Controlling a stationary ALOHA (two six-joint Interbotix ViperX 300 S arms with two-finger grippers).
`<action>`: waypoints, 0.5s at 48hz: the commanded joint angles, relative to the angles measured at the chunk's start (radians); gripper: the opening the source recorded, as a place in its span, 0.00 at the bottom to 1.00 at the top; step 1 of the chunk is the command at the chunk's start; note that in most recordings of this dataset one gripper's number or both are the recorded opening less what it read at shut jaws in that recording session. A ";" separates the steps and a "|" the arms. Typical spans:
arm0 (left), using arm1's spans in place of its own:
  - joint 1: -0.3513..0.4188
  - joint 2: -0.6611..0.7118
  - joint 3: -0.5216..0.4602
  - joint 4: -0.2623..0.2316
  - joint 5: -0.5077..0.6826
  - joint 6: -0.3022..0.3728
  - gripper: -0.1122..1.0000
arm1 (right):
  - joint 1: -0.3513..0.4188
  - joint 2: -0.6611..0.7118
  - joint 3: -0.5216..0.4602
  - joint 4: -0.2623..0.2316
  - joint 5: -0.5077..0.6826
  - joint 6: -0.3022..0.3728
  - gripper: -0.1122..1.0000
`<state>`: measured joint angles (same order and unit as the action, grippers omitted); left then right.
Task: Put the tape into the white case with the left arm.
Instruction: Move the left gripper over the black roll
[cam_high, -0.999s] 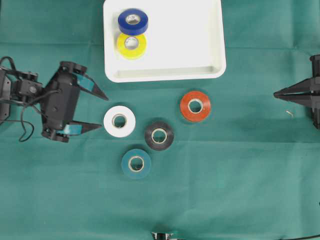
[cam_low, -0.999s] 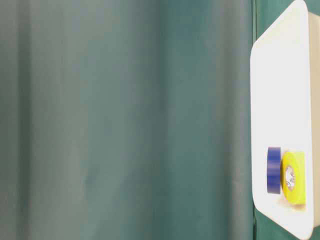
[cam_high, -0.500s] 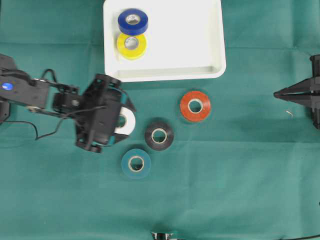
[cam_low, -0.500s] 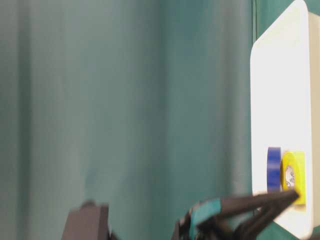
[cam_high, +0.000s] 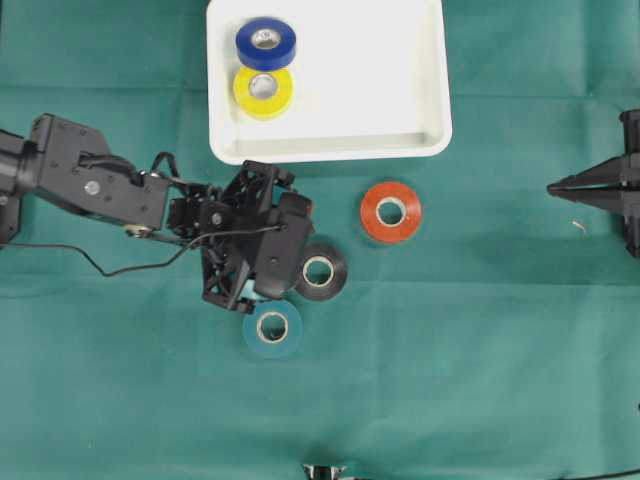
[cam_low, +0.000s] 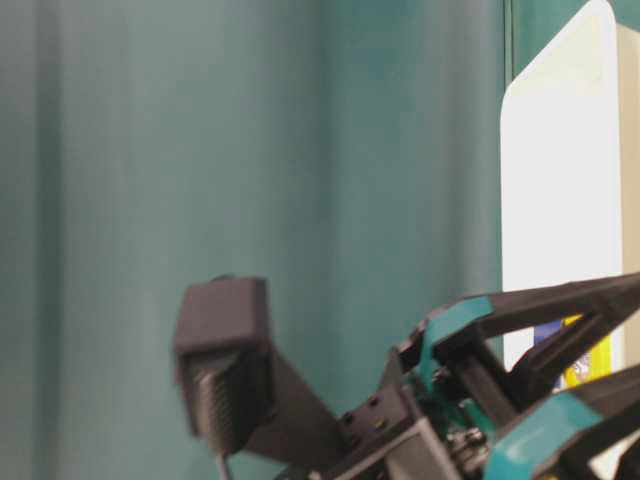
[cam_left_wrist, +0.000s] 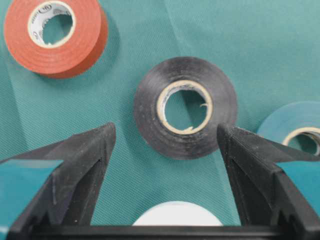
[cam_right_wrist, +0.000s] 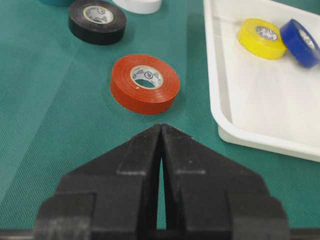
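Observation:
The white case (cam_high: 400, 145) stands at the back and holds a blue roll (cam_high: 265, 40) and a yellow roll (cam_high: 263, 90). On the green cloth lie a red tape (cam_high: 390, 212), a black tape (cam_high: 318, 270) and a teal tape (cam_high: 272, 327). My left gripper (cam_high: 285, 255) hangs open over the white tape, which the overhead view hides. In the left wrist view the white tape (cam_left_wrist: 177, 214) lies between the spread fingers (cam_left_wrist: 85, 160), near their base, and the black tape (cam_left_wrist: 185, 107) sits just beyond the tips. My right gripper (cam_high: 552, 187) rests shut at the right edge.
The red tape (cam_left_wrist: 52, 35) and teal tape (cam_left_wrist: 295, 127) flank the left gripper (cam_left_wrist: 165, 131). From the right wrist, the shut right gripper (cam_right_wrist: 161, 126) points at the red tape (cam_right_wrist: 145, 82), with the case rim (cam_right_wrist: 225, 125) to its right. Green cloth covers the table.
The left arm has swung right from the table's left side and now covers the white tape, with its tips reaching the black tape. Its jaws stayed open. The right arm has not moved.

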<state>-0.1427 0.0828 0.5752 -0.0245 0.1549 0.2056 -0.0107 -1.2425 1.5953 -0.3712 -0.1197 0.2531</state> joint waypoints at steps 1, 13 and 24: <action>0.014 0.008 -0.037 -0.002 0.003 -0.011 0.83 | -0.002 0.006 0.003 -0.005 -0.008 0.002 0.02; 0.023 0.054 -0.081 -0.002 0.005 -0.092 0.83 | -0.002 0.008 0.003 -0.005 -0.008 0.002 0.02; 0.020 0.091 -0.094 -0.002 0.041 -0.100 0.83 | -0.002 0.006 0.003 -0.006 -0.008 0.002 0.02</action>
<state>-0.1212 0.1795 0.5077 -0.0245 0.1902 0.1074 -0.0107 -1.2425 1.5938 -0.3712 -0.1181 0.2531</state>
